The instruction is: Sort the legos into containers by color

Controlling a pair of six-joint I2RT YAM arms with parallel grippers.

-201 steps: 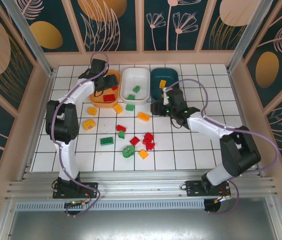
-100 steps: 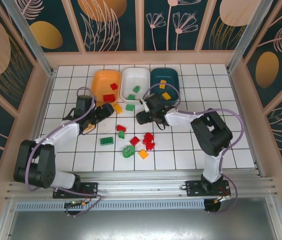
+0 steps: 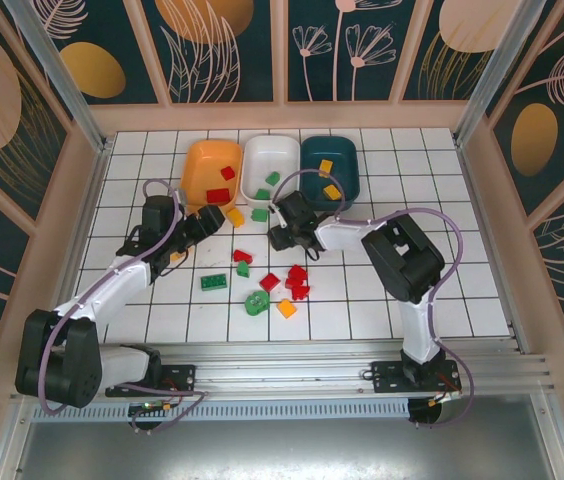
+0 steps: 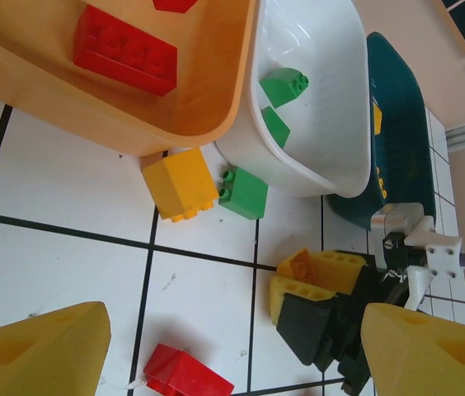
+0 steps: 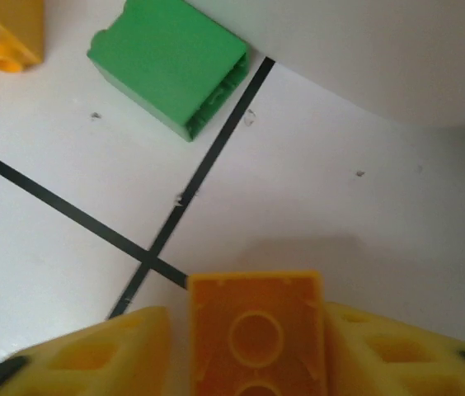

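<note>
My right gripper (image 3: 279,236) is shut on a yellow-orange lego (image 5: 255,330), low over the tiles in front of the white bin (image 3: 270,166); the left wrist view has this gripper (image 4: 319,289) at lower right. My left gripper (image 3: 202,222) stands open just in front of the orange bin (image 3: 210,165), its fingers (image 4: 39,351) spread wide above a red lego (image 4: 185,375). A yellow lego (image 4: 179,186) and a green lego (image 4: 243,191) lie against the bins. The orange bin holds red legos (image 4: 125,49), the white bin green ones (image 4: 282,87), the teal bin (image 3: 328,165) yellow-orange ones.
Loose legos lie mid-floor: red (image 3: 298,278), green (image 3: 256,302), green (image 3: 214,281), orange (image 3: 286,308). The green lego (image 5: 166,62) sits close ahead of my right gripper, beside the white bin's wall (image 5: 381,49). A raised frame borders the tiled floor (image 3: 442,260).
The left arm has pulled back out of the orange bin and now hangs above the tiles. The right arm swung from the teal bin to the orange lego and shut on it.
</note>
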